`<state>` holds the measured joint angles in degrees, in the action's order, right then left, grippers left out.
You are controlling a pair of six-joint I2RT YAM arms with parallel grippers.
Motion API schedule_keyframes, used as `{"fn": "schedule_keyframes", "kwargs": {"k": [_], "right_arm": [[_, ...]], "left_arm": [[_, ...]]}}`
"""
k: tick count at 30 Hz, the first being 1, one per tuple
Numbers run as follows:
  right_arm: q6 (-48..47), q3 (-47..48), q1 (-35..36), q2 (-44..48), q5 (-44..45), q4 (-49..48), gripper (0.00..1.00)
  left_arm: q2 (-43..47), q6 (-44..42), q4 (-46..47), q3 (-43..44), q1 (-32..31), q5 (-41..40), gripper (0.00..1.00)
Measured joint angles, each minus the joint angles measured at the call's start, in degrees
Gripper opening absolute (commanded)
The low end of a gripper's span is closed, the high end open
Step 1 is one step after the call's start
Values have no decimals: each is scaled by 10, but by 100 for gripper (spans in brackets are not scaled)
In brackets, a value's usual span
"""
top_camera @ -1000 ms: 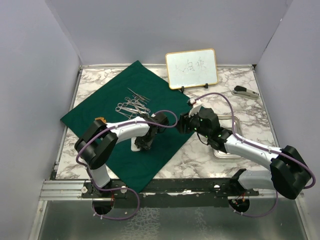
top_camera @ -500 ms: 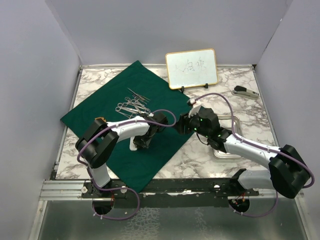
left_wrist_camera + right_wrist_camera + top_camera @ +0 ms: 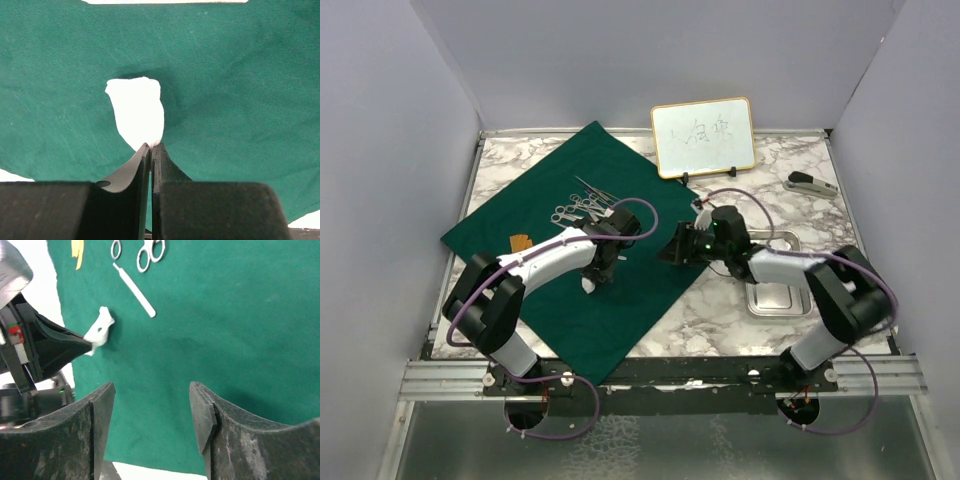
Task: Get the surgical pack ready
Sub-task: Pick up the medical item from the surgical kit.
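The left gripper (image 3: 151, 146) is pressed together on the narrow end of a white gauze (image 3: 136, 112). The gauze's long axis runs straight out from the fingertips, broad end farthest, over the middle of the green cloth (image 3: 510, 225). That cloth lies cornerwise on the left half of the table (image 3: 720, 315), with the instruments (image 3: 582, 208) side by side on its far part, finger rings to the left. The right gripper (image 3: 151, 387) hangs spread wide and empty above the cloth's right corner, the tray (image 3: 775, 298) behind it on bare marble.
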<state>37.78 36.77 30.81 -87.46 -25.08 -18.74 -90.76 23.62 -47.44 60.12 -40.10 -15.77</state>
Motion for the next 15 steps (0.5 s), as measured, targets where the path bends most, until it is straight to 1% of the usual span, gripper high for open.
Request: {"fn": "schedule_keyframes", "kwargs": {"k": [4, 7, 10, 15], "right_arm": [[76, 72, 19, -134, -95, -34, 64], [144, 122, 46, -212, -141, -60, 64], [205, 153, 72, -256, -157, -73, 64], [280, 193, 98, -287, -156, -72, 64]], "left_arm": [[3, -2, 6, -4, 6, 15, 0], [3, -5, 7, -6, 8, 25, 0], [3, -9, 8, -8, 10, 33, 0], [5, -11, 9, -17, 10, 39, 0]]}}
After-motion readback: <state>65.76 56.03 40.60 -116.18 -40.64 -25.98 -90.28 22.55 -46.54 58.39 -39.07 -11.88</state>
